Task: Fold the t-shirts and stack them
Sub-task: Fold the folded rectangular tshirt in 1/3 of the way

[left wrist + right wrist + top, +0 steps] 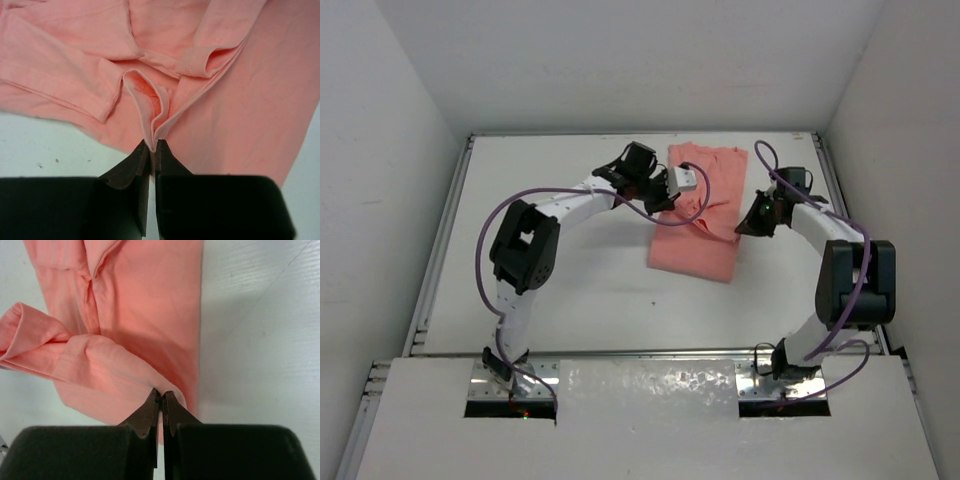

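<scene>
Both your left claw point(152, 144) and right claw point(161, 394) pinch the salmon t-shirt point(692, 250) mid-fold near the far edge of the counter point(570, 290); release it next.

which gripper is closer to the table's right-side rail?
Right. The right gripper pinches the t-shirt at its right edge, a short gap in from the rail. The left gripper pinches the t-shirt's left side, the garment's whole width farther off.

Table point(570, 290) lies open along the left edge and across the near half. Shirt point(695, 250) fills the far right part, with left gripper point(152, 145) and right gripper point(161, 392) flanking it; walls point(390, 150) bound three sides.
</scene>
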### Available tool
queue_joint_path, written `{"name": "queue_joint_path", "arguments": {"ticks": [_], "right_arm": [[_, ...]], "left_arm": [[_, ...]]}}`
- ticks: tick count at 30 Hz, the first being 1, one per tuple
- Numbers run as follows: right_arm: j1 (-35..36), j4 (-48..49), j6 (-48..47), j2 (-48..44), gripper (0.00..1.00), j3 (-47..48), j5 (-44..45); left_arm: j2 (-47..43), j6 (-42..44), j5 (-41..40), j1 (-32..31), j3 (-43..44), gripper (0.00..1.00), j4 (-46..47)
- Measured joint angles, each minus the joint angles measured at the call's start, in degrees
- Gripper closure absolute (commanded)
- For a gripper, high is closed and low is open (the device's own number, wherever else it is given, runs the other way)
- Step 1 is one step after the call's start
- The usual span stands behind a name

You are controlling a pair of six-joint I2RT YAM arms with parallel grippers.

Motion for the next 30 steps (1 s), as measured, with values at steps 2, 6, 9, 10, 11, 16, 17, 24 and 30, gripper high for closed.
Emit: {"name": "queue_joint_path", "arguments": {"ticks": [2,6,9,10,11,16,17,24,30], "right_arm": [[-0.04,0.44,0.00,1.27,1.00,0.68,0.35],[-0.07,1.55,-0.11,3.32,1.00,1.40,0.79],[-0.11,2.16,-0.26,5.25,0.92,1.92,1.51],[-0.15,2.47,-0.26,5.88,0.87,1.97,1.68],[-0.24,2.64,-0.35,6.62,0.83,2.12,1.86],[-1.31,2.86,-1.03,12.00,0.71,5.77,2.99],[-1.66,2.78,-1.38,13.42,0.71,7.37,3.52],[-3.82,-0.98,-7.28,18.12,0.72,20.28,7.61],[-1.53,-0.52,-14.21,8.11,0.87,16.46,9.03]], "left_arm": [[0.87,0.04,0.00,0.00,0.00,1.00,1.11],[2.23,0.48,0.00,0.00,0.00,1.00,3.02],[3.37,0.70,0.11,0.02,0.00,0.91,4.87],[3.85,0.68,0.11,0.07,0.00,0.87,5.49],[4.35,0.68,0.04,0.11,0.00,0.86,6.14],[7.23,-0.81,-1.90,0.79,0.00,0.70,10.01],[7.91,-1.44,-2.51,1.05,0.09,0.67,10.64],[12.87,-8.92,-9.81,2.71,4.96,0.51,11.52],[13.66,-17.11,-10.45,3.87,8.50,0.47,12.33]]}}
